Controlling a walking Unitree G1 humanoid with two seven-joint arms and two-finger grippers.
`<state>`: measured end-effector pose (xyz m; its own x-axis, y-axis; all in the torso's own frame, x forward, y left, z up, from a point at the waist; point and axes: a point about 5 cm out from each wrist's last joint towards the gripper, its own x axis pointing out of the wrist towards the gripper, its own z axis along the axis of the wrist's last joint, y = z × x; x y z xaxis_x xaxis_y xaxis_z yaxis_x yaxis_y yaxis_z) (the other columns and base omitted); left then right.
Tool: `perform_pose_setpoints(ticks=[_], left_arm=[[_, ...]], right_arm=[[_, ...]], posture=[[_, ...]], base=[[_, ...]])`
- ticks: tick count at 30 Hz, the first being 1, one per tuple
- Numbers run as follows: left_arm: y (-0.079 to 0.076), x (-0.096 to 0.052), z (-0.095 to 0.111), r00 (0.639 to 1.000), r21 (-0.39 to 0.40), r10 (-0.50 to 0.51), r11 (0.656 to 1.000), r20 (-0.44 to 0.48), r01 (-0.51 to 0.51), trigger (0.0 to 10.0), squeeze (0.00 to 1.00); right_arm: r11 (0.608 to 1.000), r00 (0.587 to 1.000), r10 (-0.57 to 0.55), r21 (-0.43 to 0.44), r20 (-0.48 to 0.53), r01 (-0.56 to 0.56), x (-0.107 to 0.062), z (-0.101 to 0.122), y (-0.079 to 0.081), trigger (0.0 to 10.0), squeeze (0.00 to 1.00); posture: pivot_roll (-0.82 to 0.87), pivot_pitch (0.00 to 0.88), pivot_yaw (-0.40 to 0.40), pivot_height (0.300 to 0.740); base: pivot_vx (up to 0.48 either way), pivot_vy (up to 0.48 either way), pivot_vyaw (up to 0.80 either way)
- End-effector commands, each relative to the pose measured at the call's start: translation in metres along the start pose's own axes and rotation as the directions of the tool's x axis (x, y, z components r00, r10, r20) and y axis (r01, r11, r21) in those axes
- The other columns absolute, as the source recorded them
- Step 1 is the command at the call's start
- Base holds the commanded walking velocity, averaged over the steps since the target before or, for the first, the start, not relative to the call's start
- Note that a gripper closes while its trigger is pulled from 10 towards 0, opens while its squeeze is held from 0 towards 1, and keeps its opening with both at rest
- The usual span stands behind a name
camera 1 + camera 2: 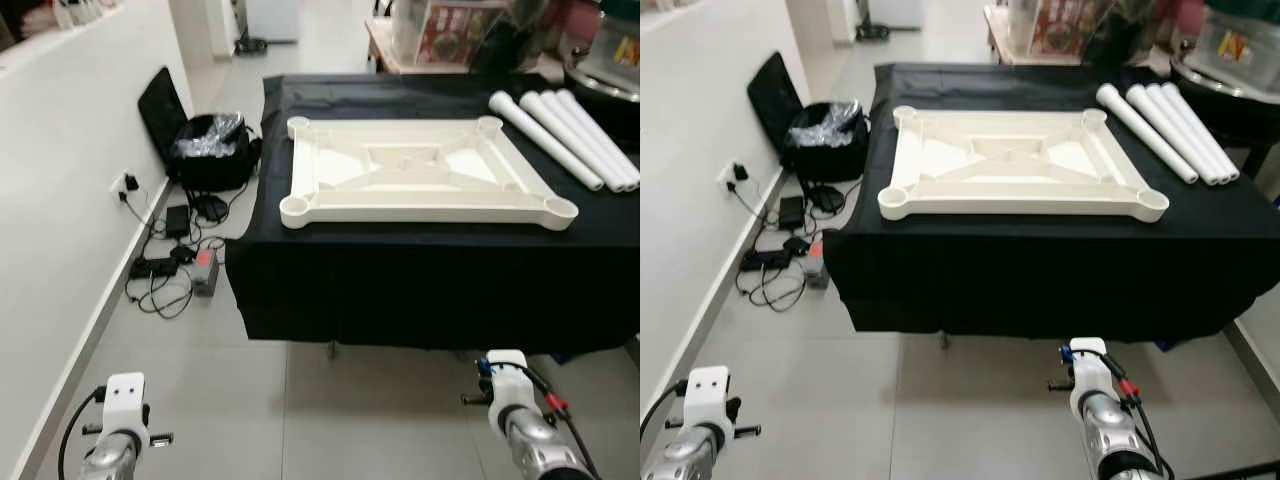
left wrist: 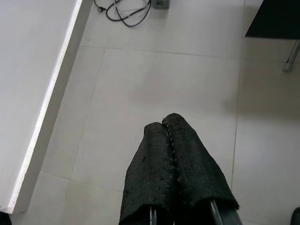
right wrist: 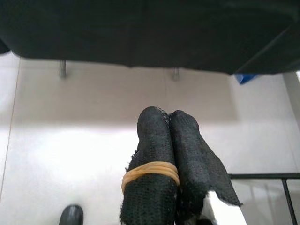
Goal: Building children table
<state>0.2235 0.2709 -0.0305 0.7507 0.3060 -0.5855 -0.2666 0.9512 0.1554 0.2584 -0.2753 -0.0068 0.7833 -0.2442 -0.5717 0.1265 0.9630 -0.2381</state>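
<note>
Left claw (image 2: pixel 165 123): fingers pressed together, holding nothing, pointed down over pale floor tiles (image 2: pixel 140 84). A white wall base (image 2: pixel 44 112) runs to its outer side, and a loop of black cable (image 2: pixel 124 11) lies on the floor ahead of it.

Right claw (image 3: pixel 168 115): fingers pressed together, empty, a tan rubber band (image 3: pixel 151 172) wrapped round one finger. It hangs over the floor, just short of the hanging edge of the black cloth (image 3: pixel 140 33).

Ahead of both claws stands the tabletop (image 1: pixel 440 250), draped in that cloth. On it lies the cream child's table top (image 1: pixel 425 170), underside up, a round socket at each corner. Four white leg tubes (image 1: pixel 570 135) lie side by side beyond the right claw, just beside the panel.

Beyond the left claw, by the wall: a socket, adapters and a black bag (image 1: pixel 205 150).
</note>
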Motion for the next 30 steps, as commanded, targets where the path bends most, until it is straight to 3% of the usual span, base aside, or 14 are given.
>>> perform_pose_setpoints(ticks=[1,6,7,9,10,12,13,16,30], left_arm=[[0.001,-0.002,-0.01,0.999,-0.017,0.012,1.0,-0.048,-0.013,10.0,0.0],[0.001,-0.002,-0.016,0.997,-0.023,0.014,1.0,-0.077,-0.016,10.0,0.0],[0.002,-0.005,-0.031,0.99,-0.03,0.022,0.999,-0.14,-0.027,10.0,0.0],[0.002,-0.005,-0.031,0.99,-0.03,0.022,0.999,-0.14,-0.027,10.0,0.0],[0.004,-0.01,-0.046,0.978,-0.017,0.03,0.999,-0.208,-0.035,10.0,0.0],[0.004,-0.01,-0.046,0.978,-0.017,0.03,0.999,-0.208,-0.035,10.0,0.0],[0.006,-0.015,-0.058,0.965,-0.005,0.038,0.999,-0.258,-0.041,10.0,0.0],[0.007,-0.018,-0.065,0.956,0.004,0.044,0.999,-0.289,-0.045,10.0,0.0],[0.006,-0.018,-0.067,0.953,-0.004,0.043,0.999,-0.3,-0.047,10.0,0.0]], right_arm=[[1.0,1.0,0.007,-0.001,-0.011,-0.007,0.0,-0.002,0.003,10.0,0.0],[1.0,0.999,0.016,0.0,-0.029,-0.016,0.0,-0.007,0.006,10.0,0.0],[1.0,0.996,0.014,-0.014,-0.085,-0.015,-0.002,-0.02,0.007,10.0,0.0],[1.0,0.996,0.014,-0.014,-0.085,-0.015,-0.002,-0.02,0.007,10.0,0.0],[0.999,0.989,-0.005,-0.032,-0.15,0.001,-0.005,-0.035,0.006,10.0,0.0],[0.999,0.989,-0.005,-0.032,-0.15,0.001,-0.005,-0.035,0.006,10.0,0.0],[0.999,0.98,-0.026,-0.045,-0.198,0.017,-0.008,-0.046,0.003,10.0,0.0],[0.998,0.973,-0.039,-0.054,-0.227,0.027,-0.011,-0.052,0.002,10.0,0.0],[0.999,0.969,-0.041,-0.045,-0.244,0.031,-0.012,-0.057,0.001,10.0,0.0]], posture=[[0.02,0.0,-0.032,0.74],[0.01,0.0,-0.03,0.74],[0.01,0.0,-0.025,0.74],[0.01,0.0,-0.025,0.74],[0.02,0.0,-0.024,0.74],[0.02,0.0,-0.024,0.74],[0.02,0.0,-0.025,0.74],[0.02,0.0,-0.025,0.74],[0.01,0.0,-0.023,0.74]], base=[[0.0,0.0,0.0],[0.0,0.0,0.0],[0.0,0.0,0.0],[0.0,0.0,0.0],[0.0,0.0,0.0],[0.0,0.0,0.0],[0.0,0.0,0.0],[0.0,0.0,0.0],[0.0,0.0,0.0]])
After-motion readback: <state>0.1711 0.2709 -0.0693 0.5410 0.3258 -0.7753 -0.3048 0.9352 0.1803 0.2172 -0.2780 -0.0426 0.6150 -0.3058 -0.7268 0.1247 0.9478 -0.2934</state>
